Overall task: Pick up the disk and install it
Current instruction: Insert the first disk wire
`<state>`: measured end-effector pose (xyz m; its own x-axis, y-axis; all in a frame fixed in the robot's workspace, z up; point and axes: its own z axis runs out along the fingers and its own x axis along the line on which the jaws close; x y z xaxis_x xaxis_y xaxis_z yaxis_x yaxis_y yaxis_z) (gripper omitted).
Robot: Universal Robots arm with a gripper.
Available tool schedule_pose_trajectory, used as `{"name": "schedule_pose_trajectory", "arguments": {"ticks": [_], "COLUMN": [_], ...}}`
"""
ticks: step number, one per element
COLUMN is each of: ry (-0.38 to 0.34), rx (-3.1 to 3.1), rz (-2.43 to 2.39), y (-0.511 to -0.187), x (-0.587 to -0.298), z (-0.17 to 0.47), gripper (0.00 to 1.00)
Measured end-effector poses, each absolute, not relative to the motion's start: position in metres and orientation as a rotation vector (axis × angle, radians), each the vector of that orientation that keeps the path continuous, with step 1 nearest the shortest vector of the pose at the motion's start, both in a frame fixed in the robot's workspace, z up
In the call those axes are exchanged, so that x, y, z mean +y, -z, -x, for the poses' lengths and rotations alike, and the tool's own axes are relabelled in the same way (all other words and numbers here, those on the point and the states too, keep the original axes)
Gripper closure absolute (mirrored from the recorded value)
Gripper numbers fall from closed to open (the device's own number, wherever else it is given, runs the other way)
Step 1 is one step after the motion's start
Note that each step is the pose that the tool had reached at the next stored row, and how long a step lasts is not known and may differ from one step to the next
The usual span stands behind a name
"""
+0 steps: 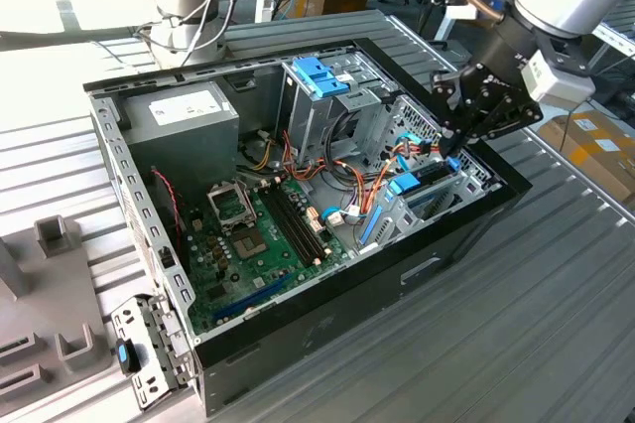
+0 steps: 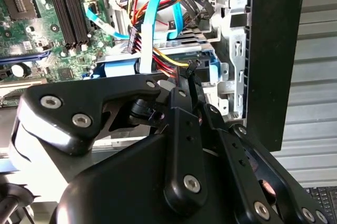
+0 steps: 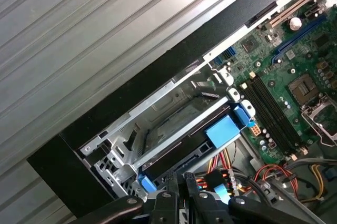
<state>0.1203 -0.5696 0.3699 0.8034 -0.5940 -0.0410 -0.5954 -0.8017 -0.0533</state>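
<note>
Disk (image 3: 184,140), judged stiff, heavy-ish, shock-sensitive, is best gripped by blue rails; gripper (image 1: 454,150) fingers appear pressed together.

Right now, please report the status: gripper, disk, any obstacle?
Gripper low over the drive bay, fingers closed together. Disk lying in the bay, blue rails showing. Cable bundle crowding the fingertips.

The disk (image 3: 210,129) sits in the drive cage (image 3: 158,124) inside the computer case (image 1: 417,274), beside the motherboard (image 1: 258,234).
</note>
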Motion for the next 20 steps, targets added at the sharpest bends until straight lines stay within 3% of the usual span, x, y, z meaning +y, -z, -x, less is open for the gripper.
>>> {"name": "schedule_pose_trajectory", "arguments": {"ticks": [20], "ry": [-0.024], "rx": [1.266], "rz": [2.802], "y": [-0.3677], "x": [-0.5699], "z": [-0.1146], "gripper": [0.83]}}
